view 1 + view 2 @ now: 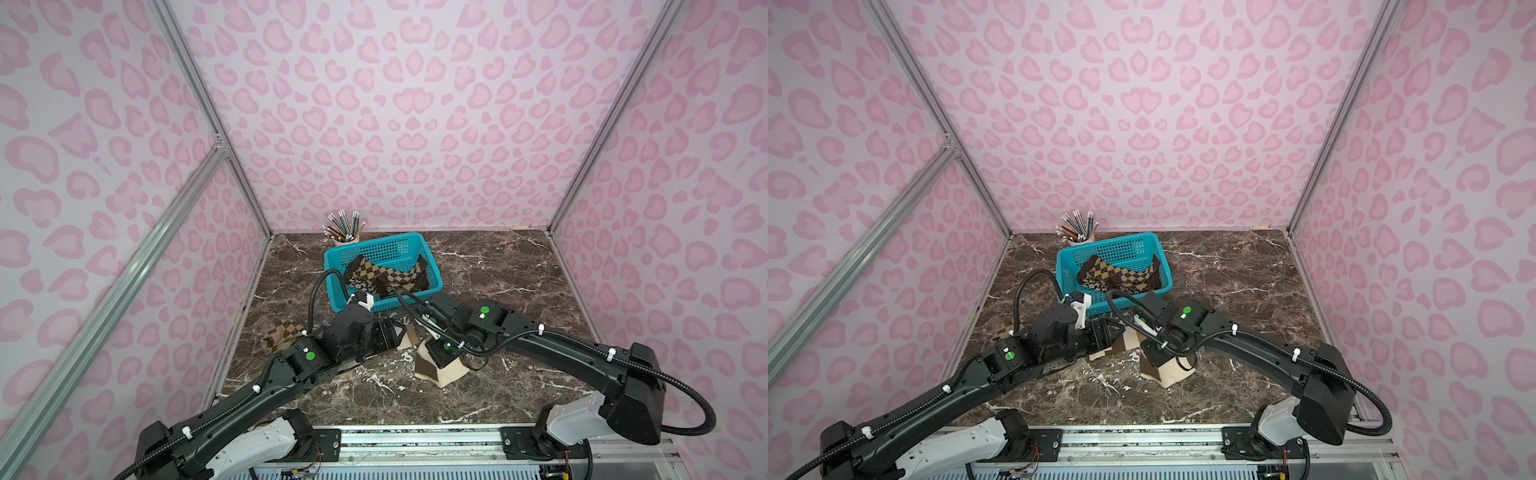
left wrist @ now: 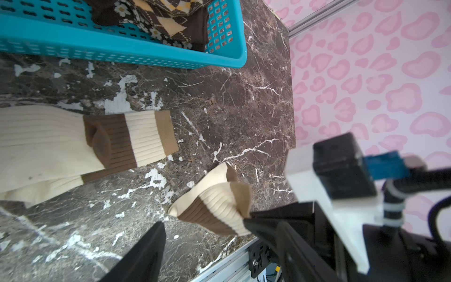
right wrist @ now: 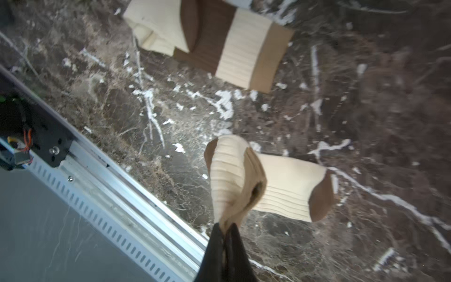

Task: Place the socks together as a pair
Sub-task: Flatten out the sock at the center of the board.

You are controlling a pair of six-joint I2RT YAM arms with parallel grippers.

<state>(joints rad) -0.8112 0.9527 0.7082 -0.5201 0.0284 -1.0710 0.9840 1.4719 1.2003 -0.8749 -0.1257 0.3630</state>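
Observation:
Two cream ribbed socks with brown bands are on the dark marble table. One cream sock (image 2: pixel 61 146) (image 3: pixel 219 41) lies flat near the teal basket, partly hidden under my left gripper (image 1: pixel 397 332) (image 1: pixel 1117 332) in both top views. My left gripper (image 2: pixel 210 224) is open and holds nothing. My right gripper (image 3: pixel 225 225) (image 1: pixel 440 353) is shut on the cuff of the second cream sock (image 3: pixel 246 178) (image 2: pixel 214 210) (image 1: pixel 442 372). Its cuff is raised and its foot end drapes onto the marble, a short gap from the flat sock.
A teal mesh basket (image 1: pixel 415 239) (image 1: pixel 1067 266) behind the grippers holds brown argyle socks (image 1: pixel 390 274) and flowered socks (image 2: pixel 156 34). An olive-beige check sock (image 1: pixel 284 332) lies left of the left arm. A cup of pencils (image 1: pixel 345 232) stands behind the basket. The metal front rail (image 3: pixel 122 195) runs close by.

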